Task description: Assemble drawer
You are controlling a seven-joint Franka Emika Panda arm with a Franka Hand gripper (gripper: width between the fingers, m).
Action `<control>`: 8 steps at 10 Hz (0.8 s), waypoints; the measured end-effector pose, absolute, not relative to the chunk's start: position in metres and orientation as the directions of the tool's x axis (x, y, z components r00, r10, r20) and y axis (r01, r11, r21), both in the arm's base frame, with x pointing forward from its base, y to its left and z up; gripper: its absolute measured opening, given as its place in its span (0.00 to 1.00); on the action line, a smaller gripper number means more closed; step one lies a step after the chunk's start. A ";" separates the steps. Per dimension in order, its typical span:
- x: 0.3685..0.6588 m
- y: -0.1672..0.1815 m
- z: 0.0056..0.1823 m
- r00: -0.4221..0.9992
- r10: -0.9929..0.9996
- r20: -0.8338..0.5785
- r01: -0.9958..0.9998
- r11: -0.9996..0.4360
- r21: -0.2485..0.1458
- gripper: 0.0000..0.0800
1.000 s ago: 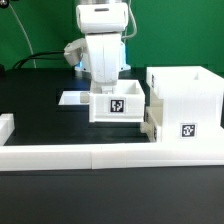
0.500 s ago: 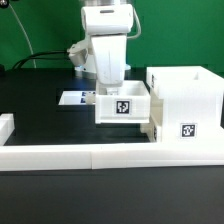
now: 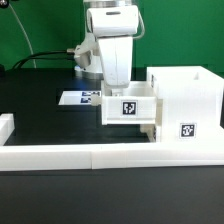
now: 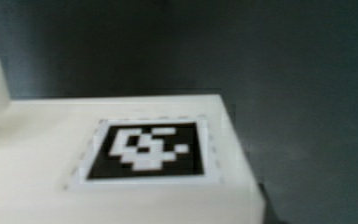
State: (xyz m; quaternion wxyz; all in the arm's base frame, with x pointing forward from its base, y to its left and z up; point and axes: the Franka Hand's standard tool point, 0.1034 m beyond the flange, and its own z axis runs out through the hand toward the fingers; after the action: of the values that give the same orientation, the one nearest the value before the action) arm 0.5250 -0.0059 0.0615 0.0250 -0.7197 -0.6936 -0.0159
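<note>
My gripper (image 3: 124,90) hangs under the white arm and holds a shallow white tray (image 3: 130,108), just above the black table. The tray's front tag faces the camera. The tray sits right against the left side of the tall white box housing (image 3: 186,98), which stands at the exterior view's right with a tag low on its front. A second white part (image 3: 151,129) pokes out low at the housing's left corner, partly hidden. The wrist view shows a tagged white surface close up; my fingers do not show there.
The marker board (image 3: 76,98) lies flat on the table behind and left of the tray. A low white border wall (image 3: 90,155) runs along the front, with a short piece (image 3: 5,127) at the exterior view's left. A green backdrop stands behind.
The arm has carried the tray slightly toward the exterior view's right. More of the marker board now shows.
</note>
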 end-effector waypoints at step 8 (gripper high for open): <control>0.528 0.002 0.060 0.036 0.997 0.064 0.999 -0.035 -0.013 0.05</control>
State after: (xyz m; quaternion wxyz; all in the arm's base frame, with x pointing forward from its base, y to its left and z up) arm 0.5283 0.0017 0.0595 0.0270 -0.7191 -0.6941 -0.0186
